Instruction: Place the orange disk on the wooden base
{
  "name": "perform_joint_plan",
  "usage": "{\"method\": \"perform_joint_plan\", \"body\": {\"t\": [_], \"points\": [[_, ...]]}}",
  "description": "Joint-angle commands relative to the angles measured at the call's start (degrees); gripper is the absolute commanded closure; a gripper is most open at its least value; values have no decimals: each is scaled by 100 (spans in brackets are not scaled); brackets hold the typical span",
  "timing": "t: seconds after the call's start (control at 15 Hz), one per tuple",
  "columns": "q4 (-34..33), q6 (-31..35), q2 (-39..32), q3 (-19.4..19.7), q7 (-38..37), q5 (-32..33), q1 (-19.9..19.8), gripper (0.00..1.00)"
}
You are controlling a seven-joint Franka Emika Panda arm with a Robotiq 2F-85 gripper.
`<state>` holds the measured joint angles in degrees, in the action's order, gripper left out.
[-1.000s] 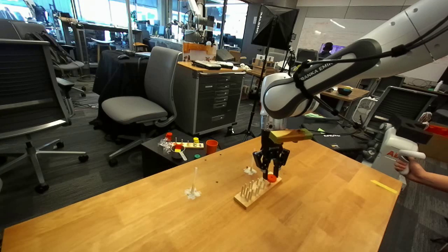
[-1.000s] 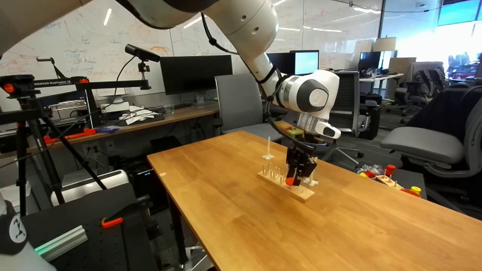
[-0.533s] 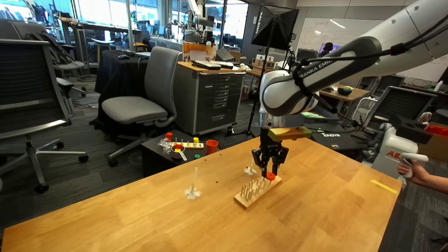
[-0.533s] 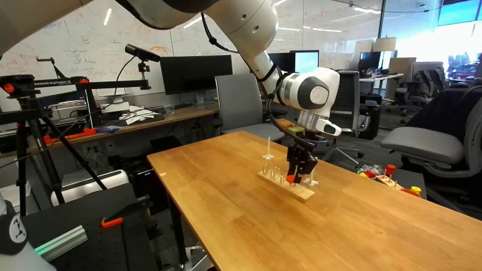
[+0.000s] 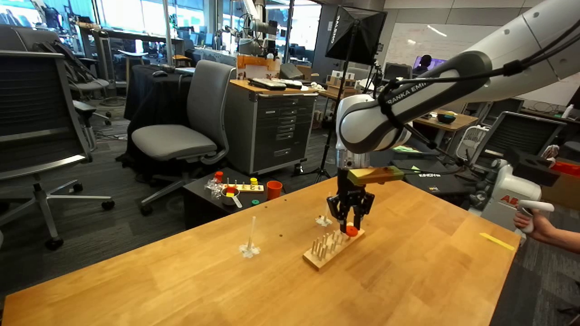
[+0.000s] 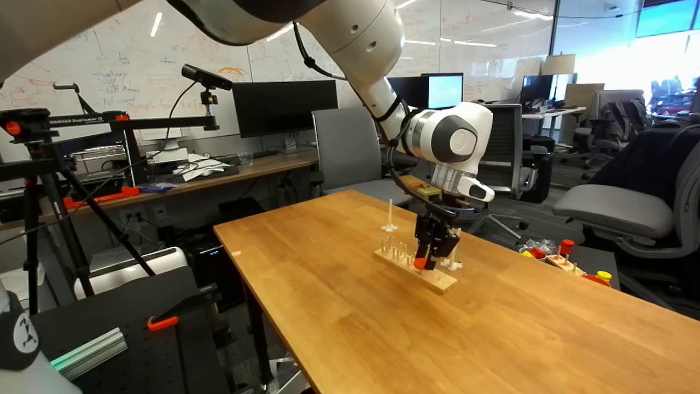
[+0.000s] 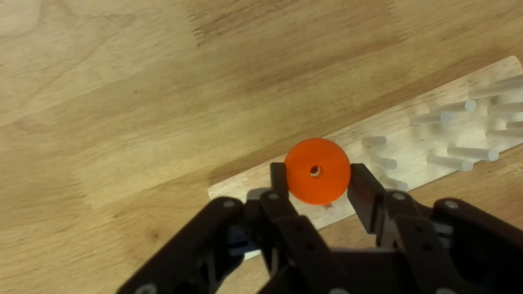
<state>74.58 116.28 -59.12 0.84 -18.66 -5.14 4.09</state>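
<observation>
The orange disk (image 7: 327, 177) is flat and round with a small central hole. My gripper (image 7: 318, 172) is shut on it, a finger touching each side. In both exterior views the gripper (image 5: 350, 227) (image 6: 425, 264) points down and the disk (image 5: 351, 232) (image 6: 419, 264) is low over the wooden base (image 5: 324, 262) (image 6: 445, 283), near its end with few pegs. The base also shows under the disk in the wrist view (image 7: 241, 183). A small reddish spot shows below the disk. I cannot tell whether a peg is in the hole.
Several upright pegs (image 7: 451, 163) stand on the base beside my fingers. A thin stick stand (image 5: 252, 233) rises from the table (image 5: 204, 280); another (image 5: 324, 221) is behind the gripper. A low black side table holds an orange cup (image 5: 274, 190). A person's hand (image 5: 537, 224) holds a controller.
The gripper and held disk rose slightly half a second ago, and now they are back down to about the height of one second ago. The base has not moved.
</observation>
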Motion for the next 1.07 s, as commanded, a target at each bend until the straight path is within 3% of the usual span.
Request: {"method": "perform_joint_plan", "body": {"t": [0.0, 0.6, 0.67, 0.8, 1.0], "points": [[-275, -193, -151, -26, 36, -74, -20, 82], [-407, -246, -357, -29, 59, -81, -53, 82], [-408, -267, -363, -43, 58, -98, -59, 32], [-337, -265, -259, -30, 55, -59, -18, 26], [-41, -174, 152, -16, 59, 24, 113, 2]]}}
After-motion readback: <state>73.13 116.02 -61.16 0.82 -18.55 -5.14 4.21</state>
